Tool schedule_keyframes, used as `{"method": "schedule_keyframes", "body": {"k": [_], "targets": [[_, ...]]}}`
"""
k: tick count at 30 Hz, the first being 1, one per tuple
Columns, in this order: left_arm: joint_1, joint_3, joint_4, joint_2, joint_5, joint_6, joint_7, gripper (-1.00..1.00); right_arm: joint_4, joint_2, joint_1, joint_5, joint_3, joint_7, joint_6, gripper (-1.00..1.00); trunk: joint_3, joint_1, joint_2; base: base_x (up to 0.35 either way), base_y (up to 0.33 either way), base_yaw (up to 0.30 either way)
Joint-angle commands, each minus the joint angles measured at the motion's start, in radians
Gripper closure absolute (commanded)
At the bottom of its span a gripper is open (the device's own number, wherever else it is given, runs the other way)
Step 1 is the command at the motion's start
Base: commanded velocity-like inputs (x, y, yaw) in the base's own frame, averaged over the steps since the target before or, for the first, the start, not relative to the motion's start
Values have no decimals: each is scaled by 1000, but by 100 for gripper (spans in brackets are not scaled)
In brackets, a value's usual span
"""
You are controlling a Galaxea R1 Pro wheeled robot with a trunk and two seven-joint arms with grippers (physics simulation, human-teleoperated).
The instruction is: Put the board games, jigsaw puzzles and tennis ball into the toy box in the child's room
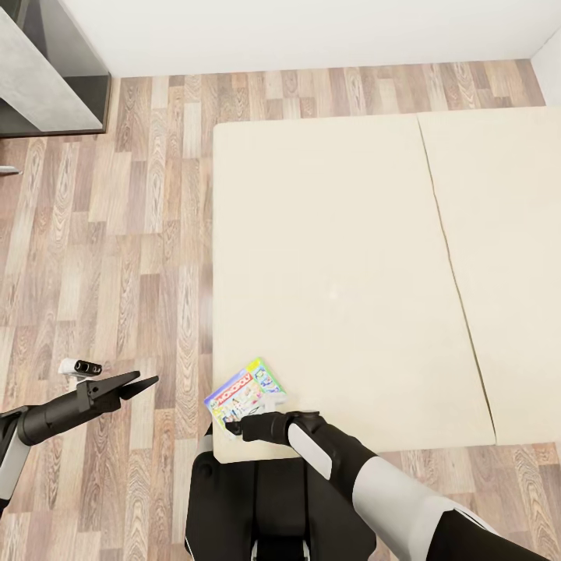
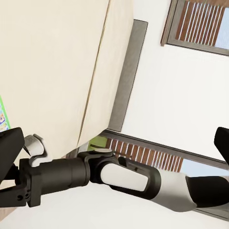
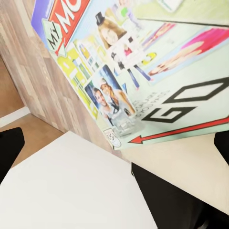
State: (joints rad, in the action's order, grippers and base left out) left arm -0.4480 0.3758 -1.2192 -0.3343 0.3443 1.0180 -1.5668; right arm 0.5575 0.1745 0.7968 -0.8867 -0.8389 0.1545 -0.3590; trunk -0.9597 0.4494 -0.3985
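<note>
Beige mattress: the bed [image 1: 335,257] spreads wide across the head view, its plain top in two sections split by a seam running from the far edge toward the near right.
Monopoly box: a board game [image 1: 245,393] with a red banner lies flat on the near left corner of the mattress, turned at an angle to the bed's edges; a sliver of its green edge [image 2: 4,114] shows in the left wrist view.
Box up close: the right wrist view looks straight onto the lid [image 3: 138,71], with cartoon figures, a red GO arrow and the red banner's first letters readable.
Right gripper: the right gripper [image 1: 234,427] reaches over the bed's near edge to the box's near corner; its dark fingers [image 3: 10,150] stand apart at either side of the wrist view, spread, with the box between and beyond them, not pinched.
Left gripper: the left gripper [image 1: 139,382] hangs over the wood-plank floor [image 1: 117,257] just left of the bed, fingers [image 1: 128,378] parted in a narrow wedge, holding nothing.
Right arm: its black-and-white forearm [image 2: 129,177] crosses the left wrist view.
Far left: the corner of a grey cabinet [image 1: 47,78] stands against the white wall [image 1: 312,31].
Window: a slatted frame [image 2: 200,24] shows in the left wrist view.
</note>
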Motion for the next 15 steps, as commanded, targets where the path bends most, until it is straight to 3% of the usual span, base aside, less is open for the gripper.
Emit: {"method": "schedule_keyframes", "body": {"k": [1,15], "targets": [[0,0,0,0,-1,11,-4,-100,0,0,1,-3,-2,1,-3,-100,-1,1,-2,0,0,0],[0,-1,0,2,-2,10,-4,-100,2,0,1,-3,0,2,-5,-100,-1,1,-2,0,0,0]]}}
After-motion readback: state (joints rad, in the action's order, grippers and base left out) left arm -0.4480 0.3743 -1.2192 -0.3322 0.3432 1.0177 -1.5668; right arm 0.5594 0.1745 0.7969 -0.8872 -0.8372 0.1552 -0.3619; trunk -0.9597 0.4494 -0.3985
